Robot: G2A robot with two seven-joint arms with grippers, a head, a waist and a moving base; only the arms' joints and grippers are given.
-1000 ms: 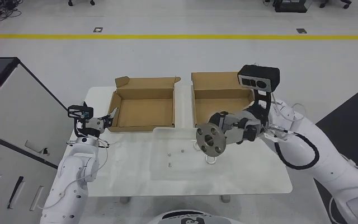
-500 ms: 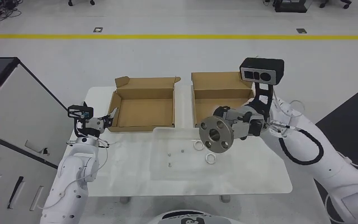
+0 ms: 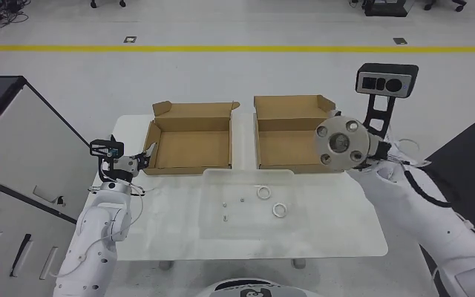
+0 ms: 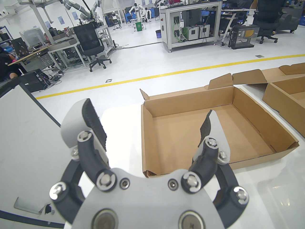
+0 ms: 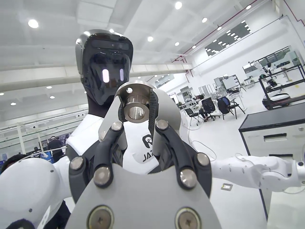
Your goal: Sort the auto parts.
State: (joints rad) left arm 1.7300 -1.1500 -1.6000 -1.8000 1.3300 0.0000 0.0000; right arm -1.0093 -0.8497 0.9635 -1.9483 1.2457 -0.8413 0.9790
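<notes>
My right gripper [image 5: 137,107] is shut on the hub of a round steel flange [image 5: 135,110] with several bolt holes. In the top view the flange [image 3: 341,142] is held high, its flat face turned up toward the camera, above the right edge of the right cardboard box [image 3: 286,152]. My left gripper [image 4: 152,123] is open and holds nothing, at the table's left edge beside the left cardboard box [image 4: 240,120]; the top view shows that gripper [image 3: 141,160] just left of that box [image 3: 189,148]. Two white rings [image 3: 263,193] [image 3: 279,210] and small fasteners [image 3: 225,218] lie in a clear tray [image 3: 215,178].
Both boxes sit open side by side at the back of the white table [image 3: 334,230], with flaps standing up behind them. A grey cabinet [image 3: 30,148] stands left of the table. The table's front strip is bare.
The right arm has lifted the flange from above the tray, swung it right and up, and turned its face toward the camera. The left arm has not moved.
</notes>
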